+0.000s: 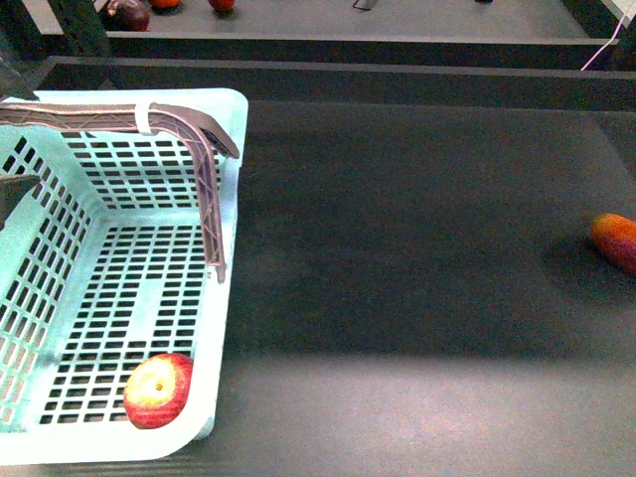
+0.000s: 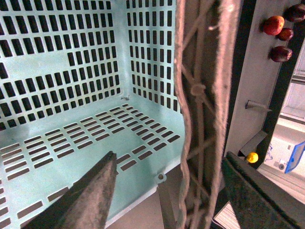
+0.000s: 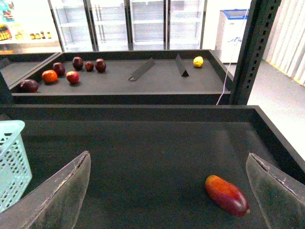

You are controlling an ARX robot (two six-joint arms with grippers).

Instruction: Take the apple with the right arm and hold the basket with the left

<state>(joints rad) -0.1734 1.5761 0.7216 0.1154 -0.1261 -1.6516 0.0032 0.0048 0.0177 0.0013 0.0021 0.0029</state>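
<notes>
My open left gripper (image 2: 167,191) straddles the basket (image 1: 234,248) handle without clamping, while the apple (image 1: 158,390) lies in the basket's near corner, far left of my open, empty right gripper (image 3: 167,191).

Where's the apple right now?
In the front view the apple lies inside the basket, on its slotted floor in the near right corner, far left of the elongated orange-red fruit.

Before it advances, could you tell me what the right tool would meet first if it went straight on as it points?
Probably the elongated orange-red fruit, lying between the open right tool's fingers toward one side; depth is unclear, so it might pass beside it.
</notes>
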